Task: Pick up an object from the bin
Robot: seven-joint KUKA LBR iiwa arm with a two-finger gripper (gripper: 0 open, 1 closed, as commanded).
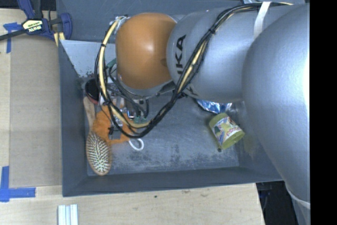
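Note:
My gripper (128,105) hangs low over the left part of the bin, under the arm's wrist, with cables looped round it. Right at its lower left lies an orange soft thing (101,125), partly tucked under the gripper. Below that, a wooden oval hairbrush (99,153) lies bristles up in the front left corner. A black round thing (92,89) shows just left of the gripper against the bin's left wall. A small white ring (137,144) lies on the floor just below the gripper.
A yellow-green printed cup (226,131) lies on its side at the right, with a blue foil packet (212,107) just above it. The arm covers the back and right of the bin. Bare floor shows along the front middle.

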